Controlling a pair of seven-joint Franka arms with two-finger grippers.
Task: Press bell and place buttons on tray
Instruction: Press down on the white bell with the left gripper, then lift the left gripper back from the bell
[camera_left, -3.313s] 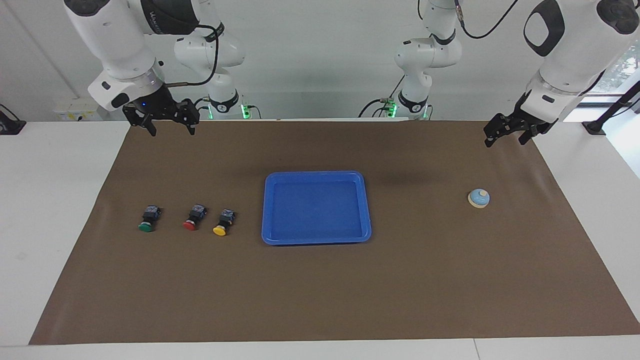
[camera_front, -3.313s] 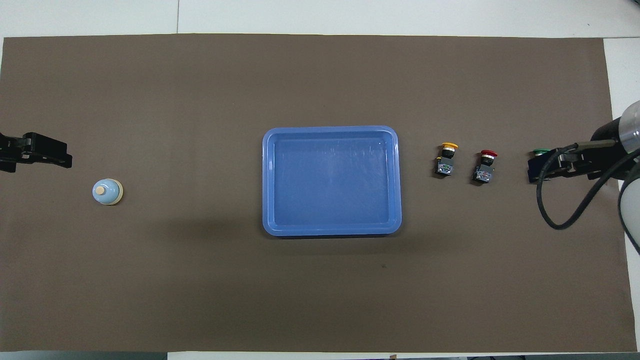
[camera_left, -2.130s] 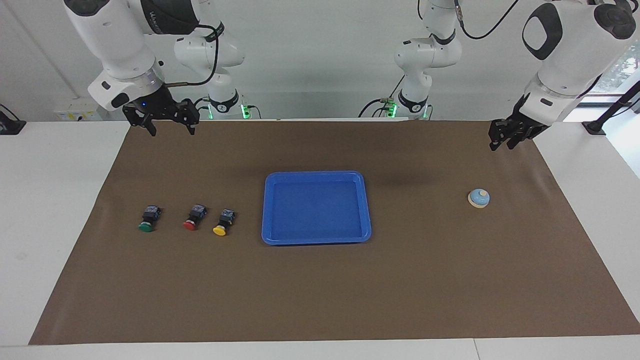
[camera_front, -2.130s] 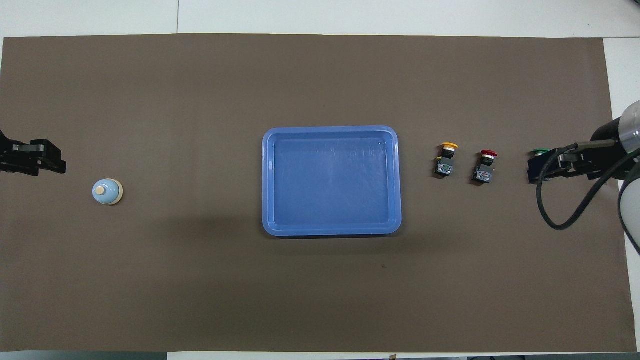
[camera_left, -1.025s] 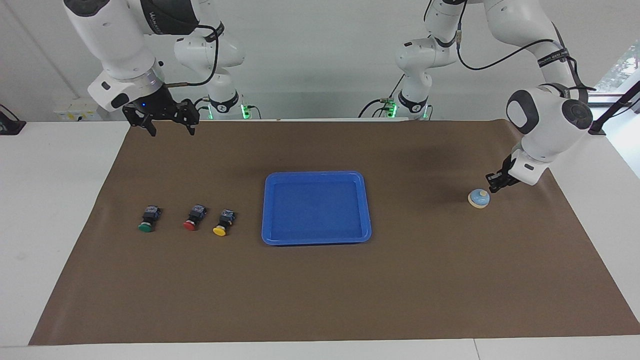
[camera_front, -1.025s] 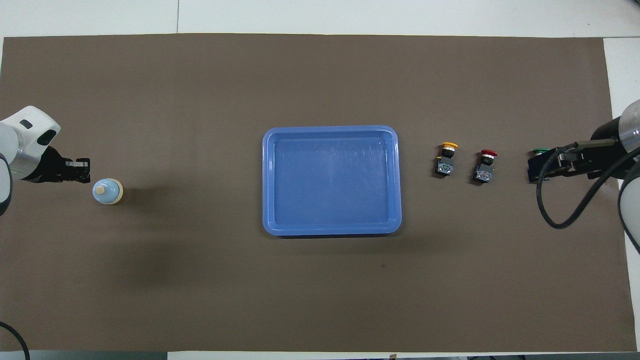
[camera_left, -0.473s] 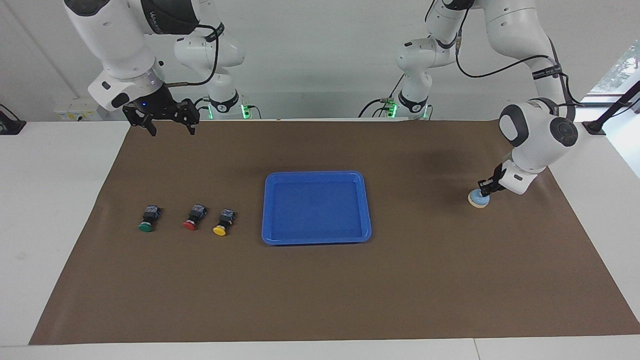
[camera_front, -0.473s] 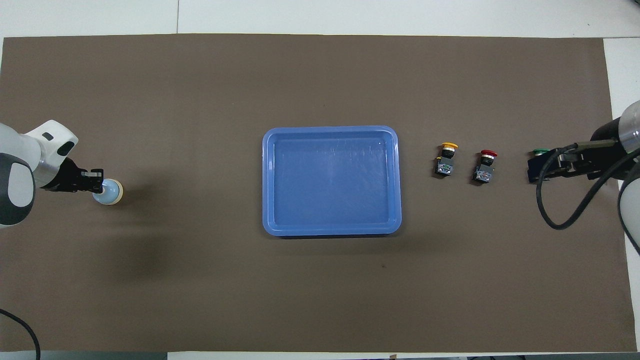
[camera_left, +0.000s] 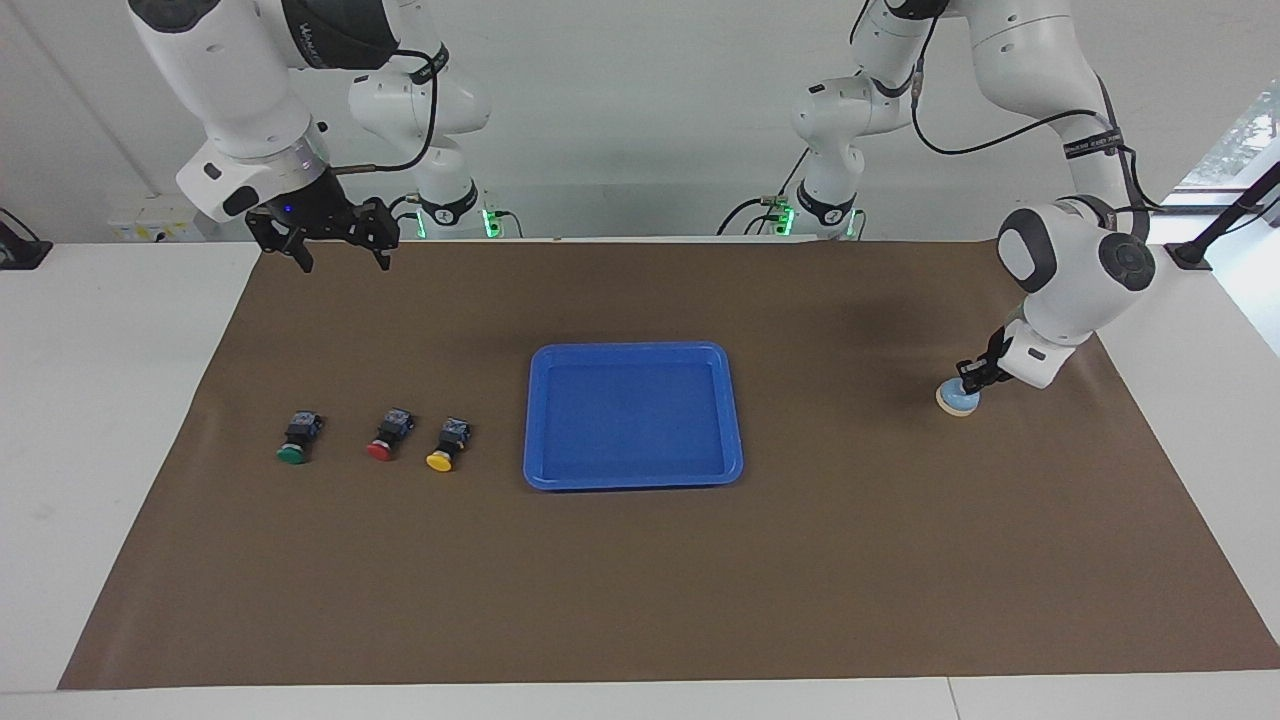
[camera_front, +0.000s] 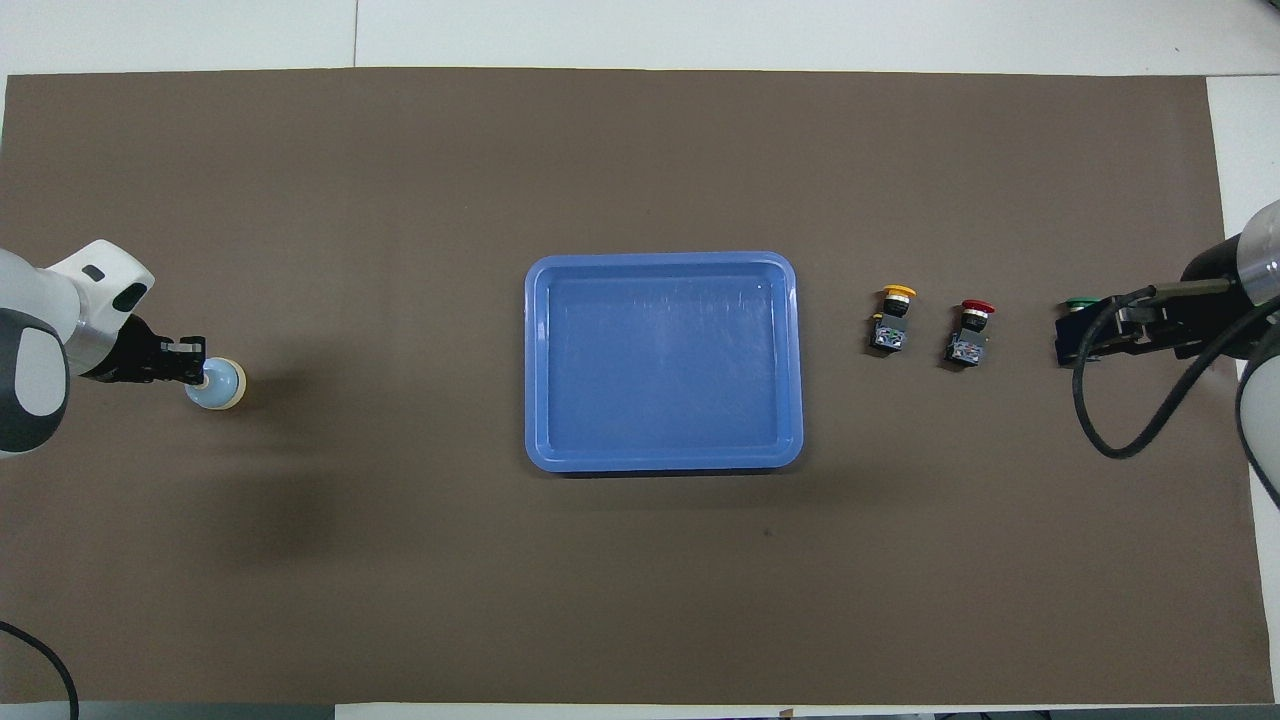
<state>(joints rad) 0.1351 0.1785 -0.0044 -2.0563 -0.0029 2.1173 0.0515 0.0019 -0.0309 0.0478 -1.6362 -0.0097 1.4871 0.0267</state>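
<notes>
The light-blue bell (camera_left: 957, 401) (camera_front: 226, 385) stands on the brown mat toward the left arm's end of the table. My left gripper (camera_left: 968, 380) (camera_front: 196, 375) is shut, and its tips rest on the bell's top, hiding the knob. The blue tray (camera_left: 634, 483) (camera_front: 528, 360) lies at mid-table with nothing in it. Toward the right arm's end the green button (camera_left: 293, 441) (camera_front: 1080, 303), red button (camera_left: 385, 437) (camera_front: 970, 332) and yellow button (camera_left: 446, 445) (camera_front: 893, 320) lie in a row. My right gripper (camera_left: 342, 258) waits open, up in the air over the mat's edge by the robots.
The brown mat (camera_left: 640, 580) covers most of the white table. In the overhead view the raised right hand and its black cable (camera_front: 1100, 430) cover the green button's body, so only its cap shows there.
My left arm has swung down from high over the mat's corner and set its shut gripper on the bell's top. Over the last half second it barely moved. The right arm stayed still.
</notes>
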